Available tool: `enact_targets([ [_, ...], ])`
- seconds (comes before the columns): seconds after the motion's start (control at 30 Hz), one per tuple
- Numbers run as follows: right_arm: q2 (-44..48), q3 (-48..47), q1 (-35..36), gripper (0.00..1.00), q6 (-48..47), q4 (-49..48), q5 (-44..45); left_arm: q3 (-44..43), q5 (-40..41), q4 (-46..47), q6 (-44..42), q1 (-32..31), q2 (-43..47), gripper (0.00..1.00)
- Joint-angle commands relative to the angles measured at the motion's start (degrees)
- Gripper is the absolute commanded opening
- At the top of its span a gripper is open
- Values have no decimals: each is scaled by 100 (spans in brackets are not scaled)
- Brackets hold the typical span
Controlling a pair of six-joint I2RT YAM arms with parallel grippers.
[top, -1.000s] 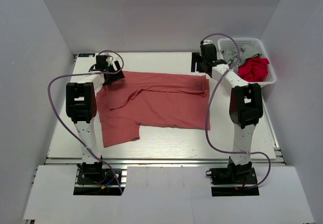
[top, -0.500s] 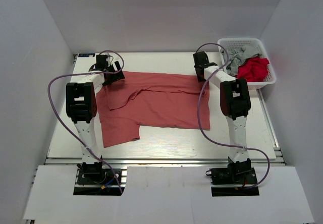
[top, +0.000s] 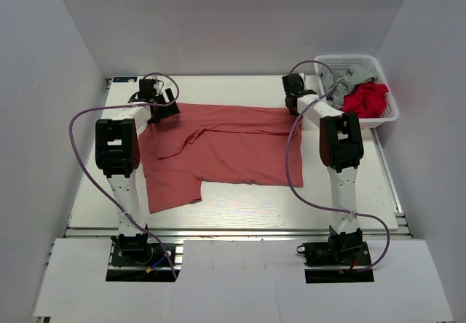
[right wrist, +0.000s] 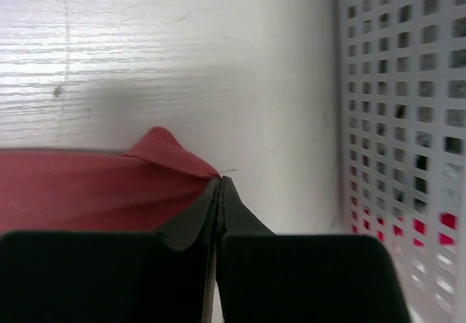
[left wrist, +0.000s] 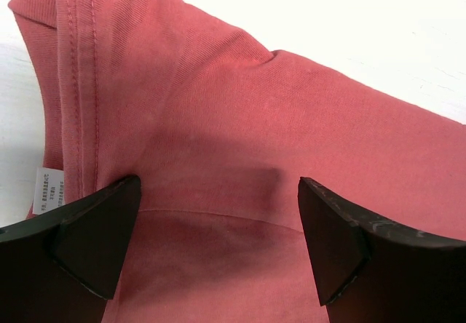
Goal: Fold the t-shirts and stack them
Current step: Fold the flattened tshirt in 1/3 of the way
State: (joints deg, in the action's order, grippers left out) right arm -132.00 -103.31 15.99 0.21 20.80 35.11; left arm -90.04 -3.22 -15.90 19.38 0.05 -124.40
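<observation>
A salmon-red t-shirt (top: 218, 145) lies spread flat on the white table, one sleeve reaching toward the front left. My left gripper (top: 163, 112) hovers open over its back left corner; in the left wrist view the wide-apart fingers (left wrist: 95, 243) straddle smooth cloth (left wrist: 218, 119) next to a hemmed edge and a white label (left wrist: 48, 190). My right gripper (top: 294, 109) is at the shirt's back right corner. In the right wrist view its jaws (right wrist: 220, 181) are pressed together, and the cloth's corner (right wrist: 164, 148) puckers up into their tips.
A white perforated basket (top: 352, 59) stands at the back right, holding a bright red garment (top: 365, 99) and a grey one (top: 351, 78). Its wall (right wrist: 393, 119) is close on the right of my right gripper. White walls enclose the table.
My right arm came down to the shirt's back right corner, and its jaws closed there. The left arm and the shirt stayed put.
</observation>
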Motion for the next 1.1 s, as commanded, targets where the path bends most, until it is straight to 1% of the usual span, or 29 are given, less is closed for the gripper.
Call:
enact_targets([
  [0.0,236,-67,-218,0,382,-199,-934,-40,226,-361,-74,91,-23,100],
  [0.07,315,12,-289,0,515,-207,-1470,-40,173,-361,-127,91,-23,100],
  [0.1,385,47,-341,0,750,-242,-1698,-40,173,-361,-127,91,-23,100],
  [0.13,638,265,-507,0,840,-469,-2423,-40,121,-361,-127,143,-23,100],
  [0.2,816,581,-701,0,1024,-681,-2841,-40,59,-361,-127,144,-23,100],
  [0.23,1095,671,-815,0,1077,-943,-3435,-40,59,-361,-127,144,-23,100],
  [0.3,1360,961,-957,0,1078,-1103,-3887,-40,-3,-309,-127,197,-23,100],
  [0.33,1475,1022,-1027,0,1104,-1296,-4298,-40,-64,-308,-127,197,-23,100],
  [0.5,1608,1286,-1361,0,1262,-1464,-5127,-40,-249,-194,-127,311,-75,100],
  [0.53,1608,1374,-1431,0,1280,-1647,-5268,-40,-310,-194,-127,311,-76,100],
  [0.57,1669,1436,-1519,0,1393,-1745,-5669,-40,-310,-194,-127,311,-76,100],
  [0.6,1687,1575,-1528,0,1403,-1981,-5856,-40,-371,-194,-188,363,-76,100],
  [0.63,1739,1707,-1703,0,1438,-2235,-6006,-40,-372,-194,-189,364,-76,100],
  [0.7,1757,1796,-1800,0,1465,-2430,-6471,-40,-451,-142,-189,364,-137,100],
  [0.87,1441,1551,-1827,0,1359,-2151,-6465,-93,-662,-141,-241,416,-190,100],
  [0.93,1257,1428,-1801,0,1324,-2088,-6219,-145,-662,-141,-241,416,-190,100],
  [1.07,993,1200,-1792,0,1307,-1589,-5701,-145,-714,-141,-241,416,-243,100],
])
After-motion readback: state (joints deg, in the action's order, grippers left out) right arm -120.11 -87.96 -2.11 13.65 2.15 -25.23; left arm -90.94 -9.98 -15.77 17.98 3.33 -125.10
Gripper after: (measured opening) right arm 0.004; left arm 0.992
